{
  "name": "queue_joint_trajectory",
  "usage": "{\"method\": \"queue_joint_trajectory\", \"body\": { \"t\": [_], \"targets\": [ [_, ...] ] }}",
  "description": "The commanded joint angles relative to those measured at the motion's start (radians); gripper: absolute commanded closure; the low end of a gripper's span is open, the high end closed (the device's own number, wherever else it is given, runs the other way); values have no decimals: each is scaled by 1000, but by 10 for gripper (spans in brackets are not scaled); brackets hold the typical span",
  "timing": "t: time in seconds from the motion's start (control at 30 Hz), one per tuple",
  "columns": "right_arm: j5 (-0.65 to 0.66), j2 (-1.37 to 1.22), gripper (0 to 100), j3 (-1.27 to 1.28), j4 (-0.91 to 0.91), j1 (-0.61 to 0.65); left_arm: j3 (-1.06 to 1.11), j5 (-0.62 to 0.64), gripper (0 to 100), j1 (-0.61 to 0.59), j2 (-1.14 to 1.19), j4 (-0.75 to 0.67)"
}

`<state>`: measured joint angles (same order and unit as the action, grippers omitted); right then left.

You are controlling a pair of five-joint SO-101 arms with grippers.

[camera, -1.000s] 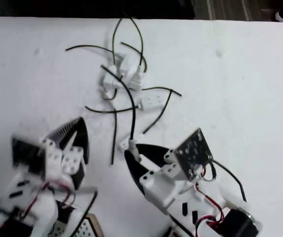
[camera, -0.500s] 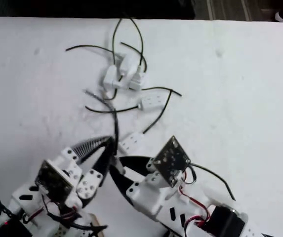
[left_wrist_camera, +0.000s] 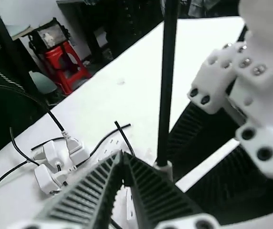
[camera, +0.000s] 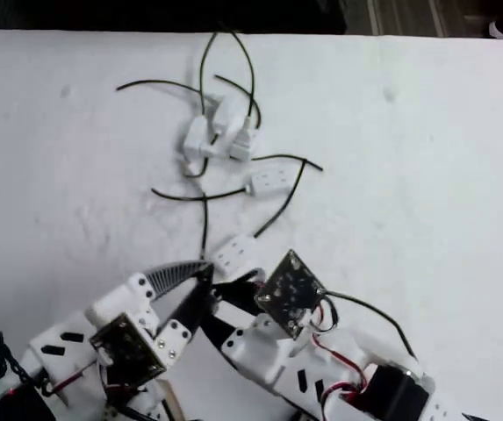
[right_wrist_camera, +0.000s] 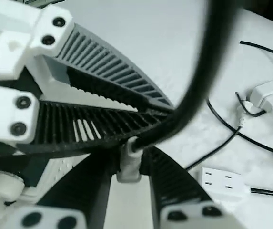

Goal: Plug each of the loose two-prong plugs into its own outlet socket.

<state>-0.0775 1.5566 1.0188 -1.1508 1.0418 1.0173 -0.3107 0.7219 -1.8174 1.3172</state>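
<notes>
The left hand [camera: 205, 268] has swung in beside the right hand [right_wrist_camera: 129, 167], fingertips closed together next to the black cord [left_wrist_camera: 167, 81]. The right hand grips a white plug [right_wrist_camera: 128, 157]. Beyond lies an outlet socket [camera: 269, 180], and farther off a tangle of plugs [camera: 220, 136] on the white surface [camera: 427, 158]. Both arms lean low.

At lower centre the left hand [camera: 200, 272] and right hand [camera: 229, 288] meet beside a white socket [camera: 235, 254], a black cord [camera: 204, 230] leading up toward tangled plugs [camera: 219, 132].
</notes>
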Motion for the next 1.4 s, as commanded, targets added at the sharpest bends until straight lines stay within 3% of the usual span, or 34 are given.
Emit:
{"method": "queue_joint_trajectory", "body": {
  "t": [0.0,0.3,0.57,0.73,0.93,1.2,1.37],
  "targets": [
    [14,-4,982,28,15,5,-5,-44,978,33,-4,25],
    [14,-4,982,46,10,-28,-29,-133,978,-18,-5,52],
    [86,-203,982,38,42,-286,-135,-130,978,-435,-5,149],
    [89,-441,982,38,171,-355,-81,-129,978,-659,-5,199],
    [86,-642,982,38,341,-351,68,-138,978,-901,-5,123],
    [57,-845,982,38,493,-349,408,-129,978,-993,-5,-61],
    [12,-918,982,38,545,-344,465,-129,978,-995,-5,-80]
  ]
}}
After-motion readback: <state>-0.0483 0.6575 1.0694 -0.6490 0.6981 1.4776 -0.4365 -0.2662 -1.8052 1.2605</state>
